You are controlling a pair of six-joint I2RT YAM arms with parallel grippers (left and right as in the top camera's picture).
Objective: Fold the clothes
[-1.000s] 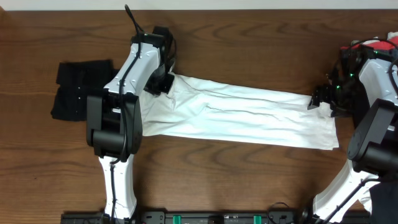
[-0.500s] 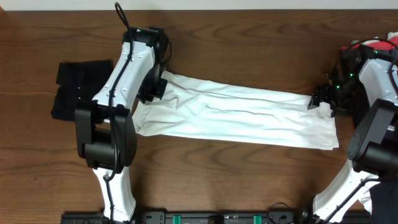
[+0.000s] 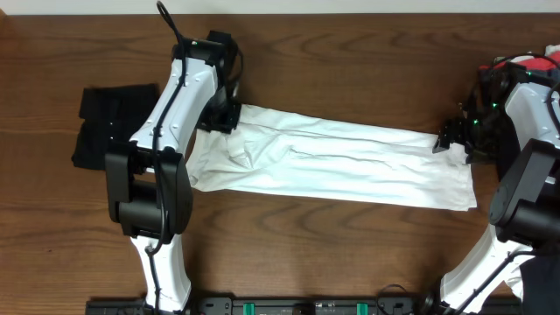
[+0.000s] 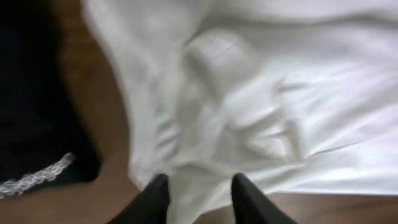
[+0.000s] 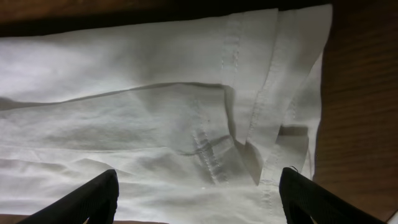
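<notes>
Since a second ago the left fingers point(image 4: 157, 200) have parted and now stand slightly apart over the crumpled left end of the white T-shirt point(image 3: 350, 162). I see it stretched flat across the counter point(image 3: 332, 254), with the right fingers point(image 5: 93, 200) spread wide above its stitched hem. On the black folded shirt point(image 3: 109, 122), the white zigzag trim is blurred.

White T-shirt point(image 3: 350, 162) flat, folded into long strip.

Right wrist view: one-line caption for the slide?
Open right gripper poised over the stitched hem end of the white T-shirt on the wooden table.
</notes>
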